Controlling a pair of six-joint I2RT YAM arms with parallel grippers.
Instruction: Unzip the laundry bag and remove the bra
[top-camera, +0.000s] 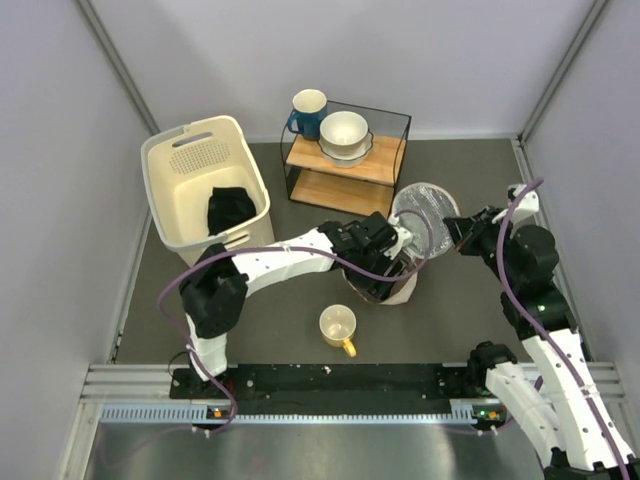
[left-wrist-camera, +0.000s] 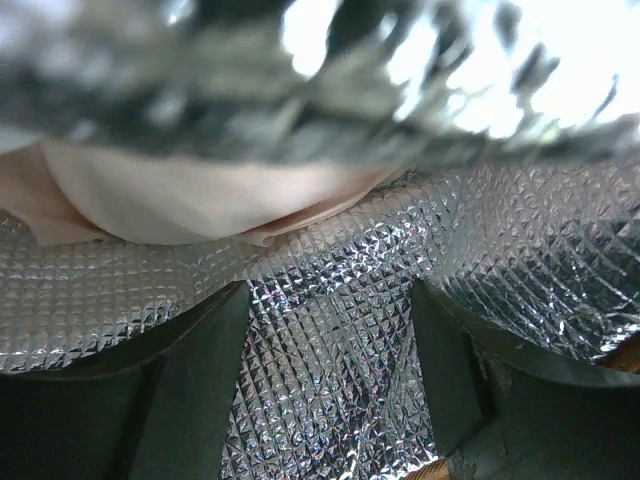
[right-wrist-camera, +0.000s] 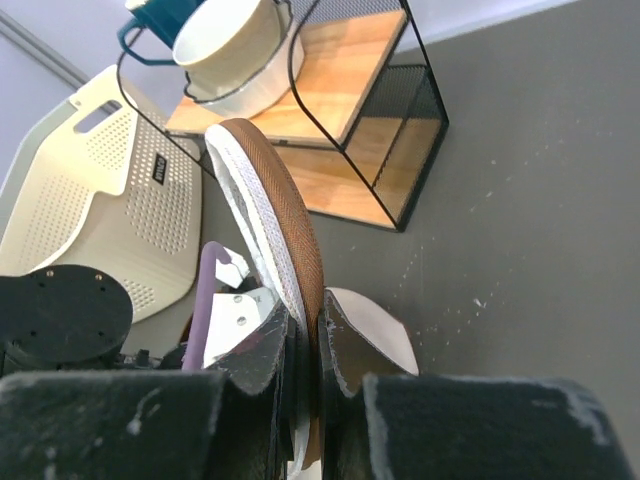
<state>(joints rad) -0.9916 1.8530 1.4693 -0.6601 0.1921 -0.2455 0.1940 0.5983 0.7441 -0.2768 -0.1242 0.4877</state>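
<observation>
**Unzipping:** done, as far as you can judge. The laundry bag stands mid-table with its round lid swung up and back, silvery lining facing the overhead camera. Your right gripper has its jaws pressed onto the lid's brown-trimmed rim, holding the mouth open.

**Removal:** not done. Your left gripper is down inside the bag with jaws spread, and only quilted lining shows between the fingers. Just beyond the tips lies a fold of soft pinkish-beige fabric, most likely the bra. Nothing grips it, and you cannot tell whether the tips touch it. No black part of it shows in the wrist view.

**Note:** a dark cloth lies in the cream basket, well apart from the bag. What it is cannot be told from above.

**Remaining:** close on the garment and lift it clear of the mouth.
</observation>
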